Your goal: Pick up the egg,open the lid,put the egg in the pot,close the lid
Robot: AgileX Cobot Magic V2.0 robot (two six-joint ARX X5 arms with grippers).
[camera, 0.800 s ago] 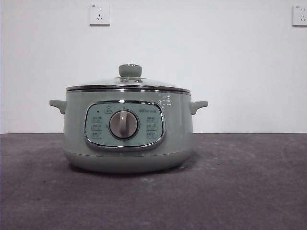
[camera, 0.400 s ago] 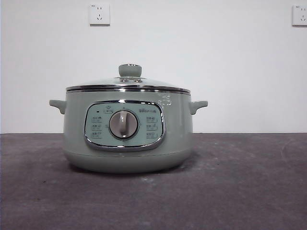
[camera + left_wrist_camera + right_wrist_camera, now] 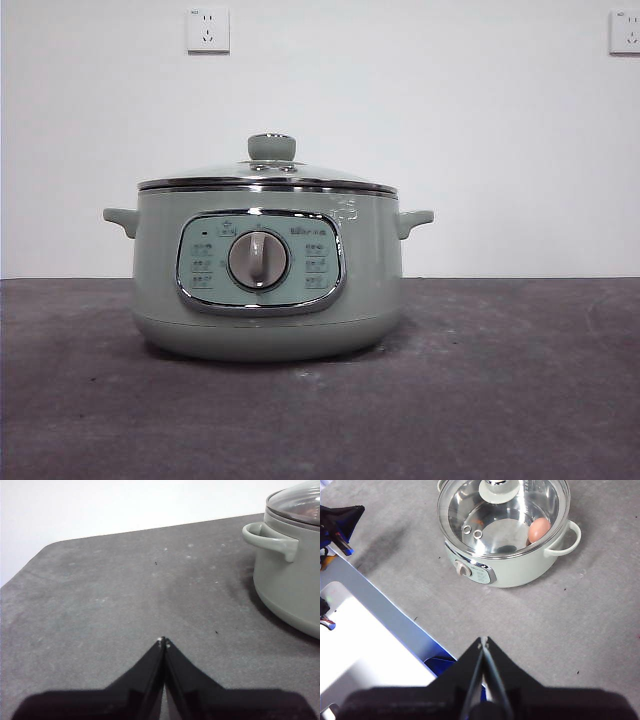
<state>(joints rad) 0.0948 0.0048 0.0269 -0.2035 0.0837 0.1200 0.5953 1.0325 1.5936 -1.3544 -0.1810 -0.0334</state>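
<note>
The egg (image 3: 539, 529) is lying inside the pot (image 3: 268, 290), seen through the glass from the right wrist view, resting against the inner wall on the side near one of the handles; the lid (image 3: 268, 177) is sitting flat on the pot's rim, its green knob upright at the centre; judging from that, all four steps are looking finished, and the task is standing at its very end.

The left pincer (image 3: 163, 642) is hanging low over the bare grey surface (image 3: 100, 605), clenched with its tips touching and grasping nothing, the pot's handle near but apart from it; the right pincer (image 3: 483, 641) is hovering high above the surface, well apart from the pot, likewise clenched tip to tip and carrying nothing; neither arm is showing in the front view.

As a judgement, the next move is calling for little: both arms are already sitting clear of the pot, so the most that seems left is settling into rest without brushing the handles or the knob; if any check is wanted, it would be that the lid's steel rim is seating evenly all round, and in the front view it is appearing level.

Apart from the egg, the pot is holding nothing I can make out; reflections on the glass are hiding part of the floor of it.
</note>
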